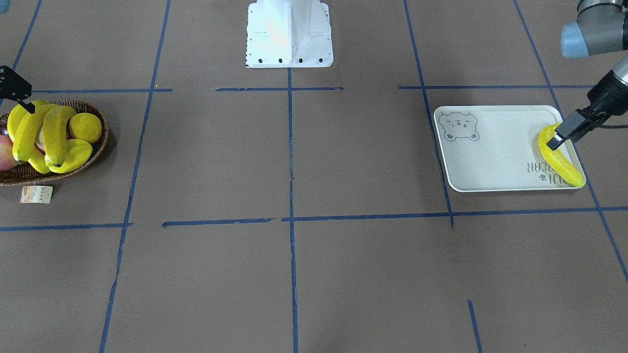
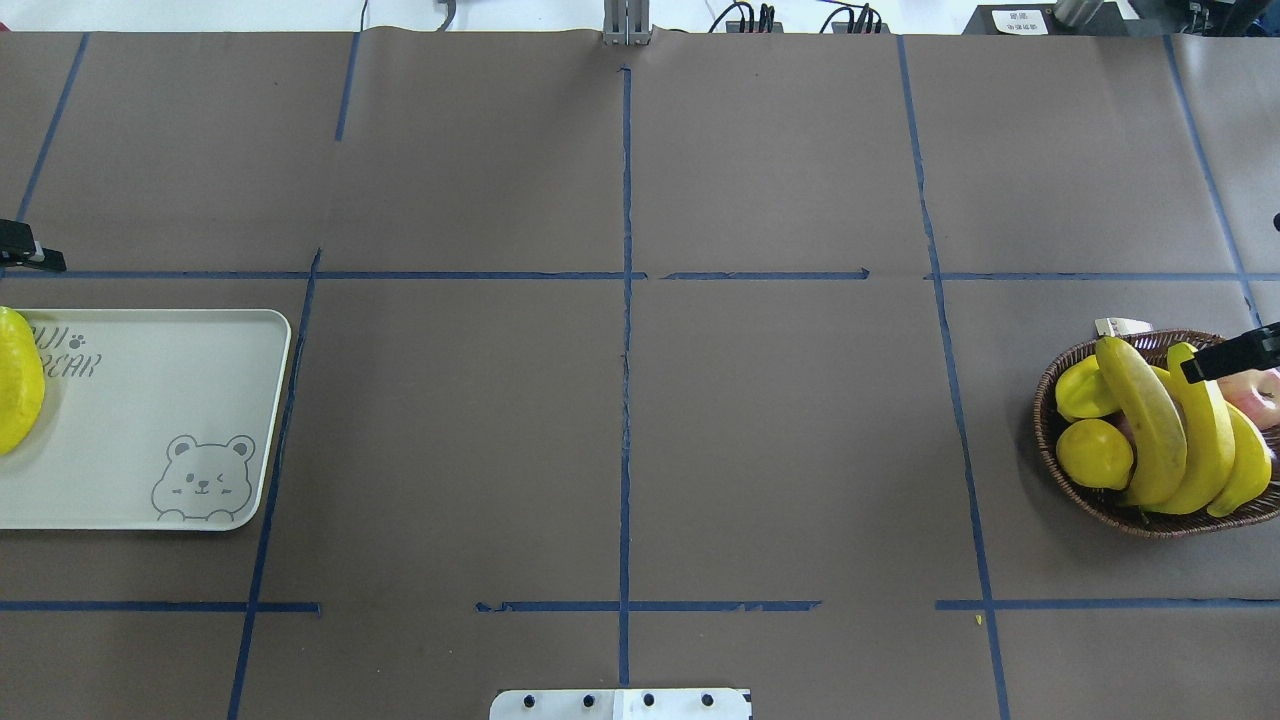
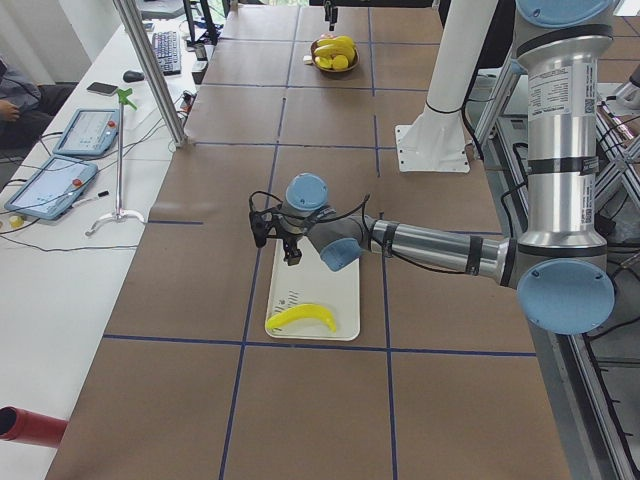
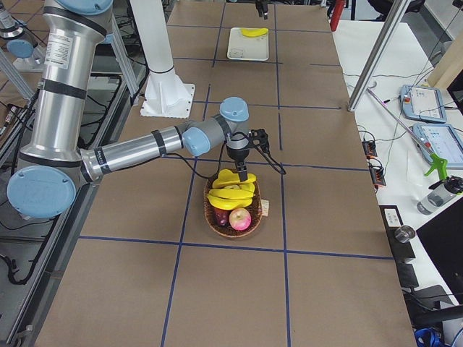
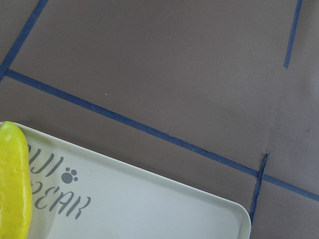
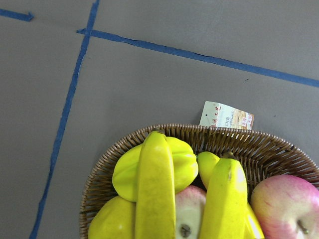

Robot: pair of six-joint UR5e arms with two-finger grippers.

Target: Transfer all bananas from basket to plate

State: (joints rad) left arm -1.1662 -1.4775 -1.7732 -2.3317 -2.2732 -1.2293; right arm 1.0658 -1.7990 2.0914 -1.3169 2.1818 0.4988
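Lying on plate (image 1: 490, 157): one banana (image 1: 562, 164)

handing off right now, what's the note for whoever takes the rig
Left gripper: hovers over the end of the plate, not holding anything; open.
Right gripper: just above the basket; open.
Done: one banana lies flat on the plate.
Left: three bananas in the basket still need to go to the plate.

At left edge of front-facing view, basket (image 1: 29, 176) containing three bananas (image 1: 54, 135), lemon (image 1: 85, 127) and apple (image 1: 5, 152); at right, plate (image 1: 495, 147) bearing one banana (image 1: 564, 166) along right rim.
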